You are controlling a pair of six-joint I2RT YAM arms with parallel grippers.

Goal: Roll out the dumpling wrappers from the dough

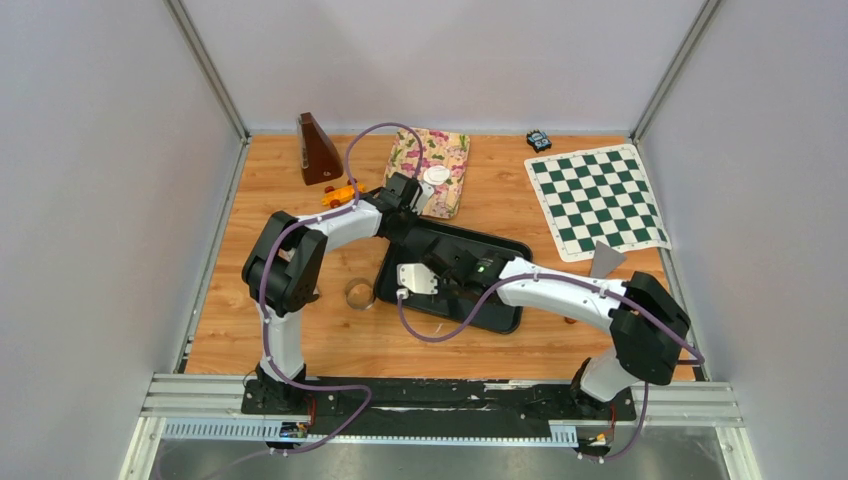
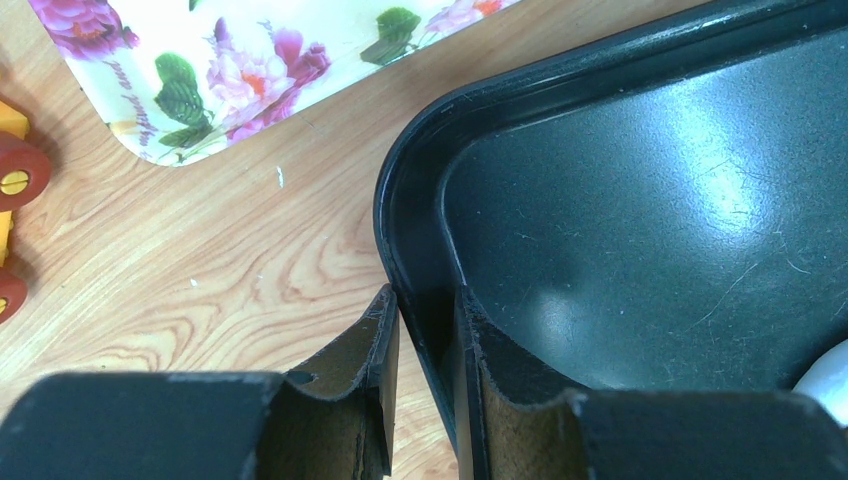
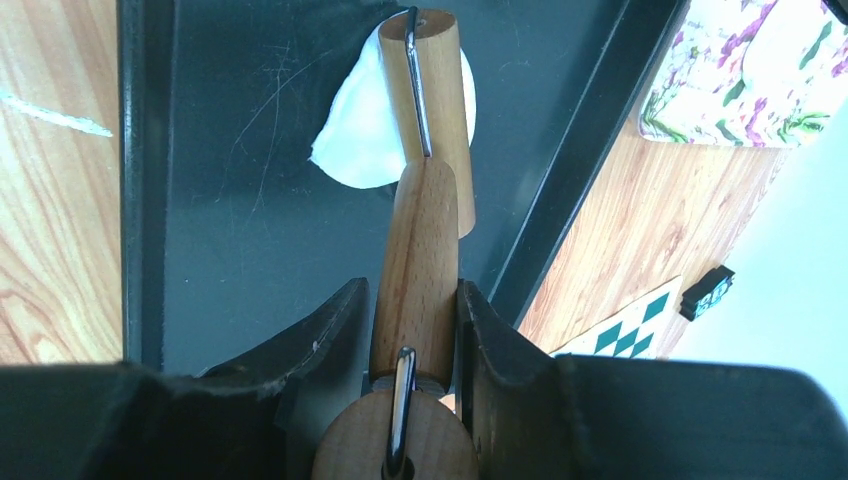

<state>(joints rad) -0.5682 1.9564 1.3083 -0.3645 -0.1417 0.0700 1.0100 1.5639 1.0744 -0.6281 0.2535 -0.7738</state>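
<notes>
Dumpling wrappers are found at the far end. Nearest, a clear ring cutter is stood on the table, just left of the black tray. Inside that tray, the wooden roller is grasped by its handle in the right gripper, and its barrel is laid across a white dough sheet. The tray's far-left corner rim is clenched by the left gripper. Beyond, on the floral tray, the wrappers are seen as a small white round shape; their number cannot be told.

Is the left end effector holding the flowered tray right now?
No, the left end effector grips the rim of the black tray; the flowered tray lies apart from it.
</notes>
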